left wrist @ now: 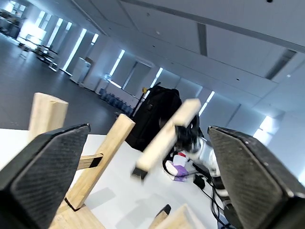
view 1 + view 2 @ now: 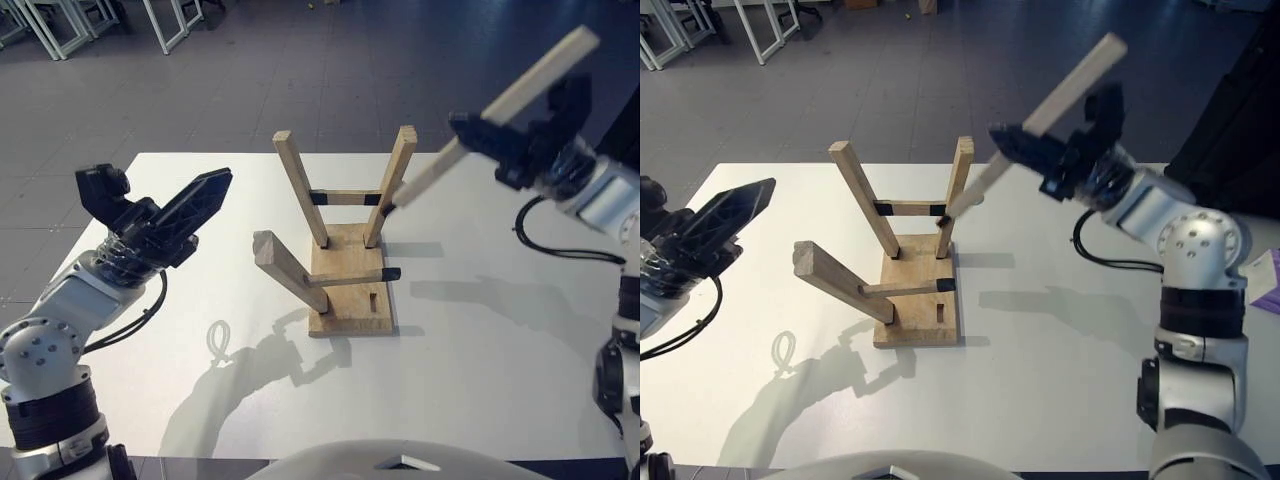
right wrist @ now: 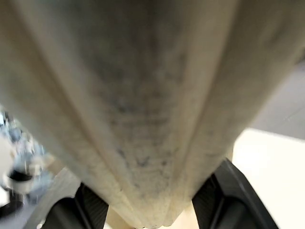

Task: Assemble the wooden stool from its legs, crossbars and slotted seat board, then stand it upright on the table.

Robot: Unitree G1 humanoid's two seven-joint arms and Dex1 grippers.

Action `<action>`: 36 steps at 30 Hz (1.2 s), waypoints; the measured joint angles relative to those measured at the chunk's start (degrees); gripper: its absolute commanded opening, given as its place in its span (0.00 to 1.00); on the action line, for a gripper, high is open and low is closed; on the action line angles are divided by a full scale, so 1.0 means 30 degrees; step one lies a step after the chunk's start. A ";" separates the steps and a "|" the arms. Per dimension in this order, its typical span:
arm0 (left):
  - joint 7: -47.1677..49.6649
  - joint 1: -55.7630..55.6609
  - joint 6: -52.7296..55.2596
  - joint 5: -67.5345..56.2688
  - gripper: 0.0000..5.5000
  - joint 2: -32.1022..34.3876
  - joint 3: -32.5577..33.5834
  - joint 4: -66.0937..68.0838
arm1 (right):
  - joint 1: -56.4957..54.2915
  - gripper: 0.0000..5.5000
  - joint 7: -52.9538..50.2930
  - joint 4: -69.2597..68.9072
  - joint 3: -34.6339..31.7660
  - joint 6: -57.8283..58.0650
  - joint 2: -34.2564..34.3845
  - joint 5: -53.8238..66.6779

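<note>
Seat board [image 2: 340, 320] lies flat at ctr of white surface [image 2: 480, 340]. 3 legs are seated in it, all splayed: rear-L leg [image 2: 300, 190], rear-R leg [image 2: 393, 185], front-L leg [image 2: 288, 268]. Crossbar [image 2: 345, 197] links the rear pair. 2nd crossbar [image 2: 360, 277] runs from front-L leg toward R; its black-tipped end is free above the board. Slot [image 2: 372, 297] is open at front-R of board. R end effector [image 2: 525, 112] is clamped on 4th leg [image 2: 552, 62], tilted, lower end just beside rear-R leg; contact not determinable. L end effector [image 2: 222, 180] is above surface, L side, carrying nothing.
</note>
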 measured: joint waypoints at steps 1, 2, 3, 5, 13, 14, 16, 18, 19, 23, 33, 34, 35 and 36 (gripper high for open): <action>0.0012 0.0035 -0.0141 0.0197 0.83 -0.0162 -0.0046 -0.0024 | 0.0762 0.37 0.1395 0.0242 0.0500 -0.0820 -0.0241 -0.0976; 0.0020 0.0161 -0.0337 0.0380 0.83 -0.0348 -0.0130 -0.0081 | 0.1723 0.37 0.3086 0.0568 0.1079 -0.1967 -0.0411 -0.2210; 0.0086 0.0372 -0.0539 0.0695 0.83 -0.0564 -0.0265 -0.0206 | 0.2509 0.37 0.4855 0.0925 0.1642 -0.3290 -0.0414 -0.3295; 0.0610 0.1013 -0.0866 0.1426 0.83 -0.1111 -0.0317 -0.0364 | 0.3232 0.37 0.7653 0.1504 0.2386 -0.5643 0.0073 -0.4937; 0.4774 0.2636 -0.1485 0.6955 0.83 -0.2395 -0.2176 0.0657 | 0.3097 0.37 0.9893 0.1028 0.2394 -0.8868 0.2212 -0.6469; 0.5431 0.2835 -0.1249 0.7420 0.83 -0.2625 -0.2603 0.0648 | 0.3094 0.37 0.9992 0.0967 0.2311 -0.9157 0.2391 -0.6529; 0.6048 0.2998 -0.1116 0.7992 0.83 -0.3037 -0.2959 0.0649 | 0.3137 0.37 1.0189 0.0959 0.2308 -0.9636 0.2687 -0.6908; 0.6269 0.2990 -0.0931 0.8212 0.83 -0.3053 -0.2991 0.0650 | 0.3430 0.37 1.0191 0.0959 0.2338 -1.0101 0.3273 -0.7226; 0.6292 0.2987 -0.0821 0.8224 0.83 -0.3055 -0.2991 0.0649 | 0.3547 0.37 1.0187 0.1000 0.2357 -1.0175 0.3414 -0.7333; 0.6291 0.2745 -0.0440 0.8415 0.83 -0.3041 -0.2894 0.0735 | 0.4240 0.37 0.9847 0.1157 0.2545 -1.0990 0.4534 -0.8059; 0.5956 0.1747 0.0376 0.8852 0.83 -0.2616 -0.2840 0.1427 | 0.4649 0.37 0.9525 0.1850 0.1928 -1.2182 0.4574 -0.8832; 0.5956 0.1750 0.0376 0.8868 0.83 -0.2616 -0.2839 0.1425 | 0.4491 0.37 0.9576 0.1939 0.1895 -1.2173 0.4528 -0.8832; 0.5955 0.1756 0.0376 0.8974 0.83 -0.2616 -0.2836 0.1421 | 0.4402 0.37 0.9673 0.2017 0.1885 -1.2156 0.4507 -0.8834; 0.5956 0.1763 0.0376 0.9024 0.83 -0.2618 -0.2836 0.1419 | 0.4373 0.37 0.9820 0.2033 0.1888 -1.2137 0.4506 -0.8840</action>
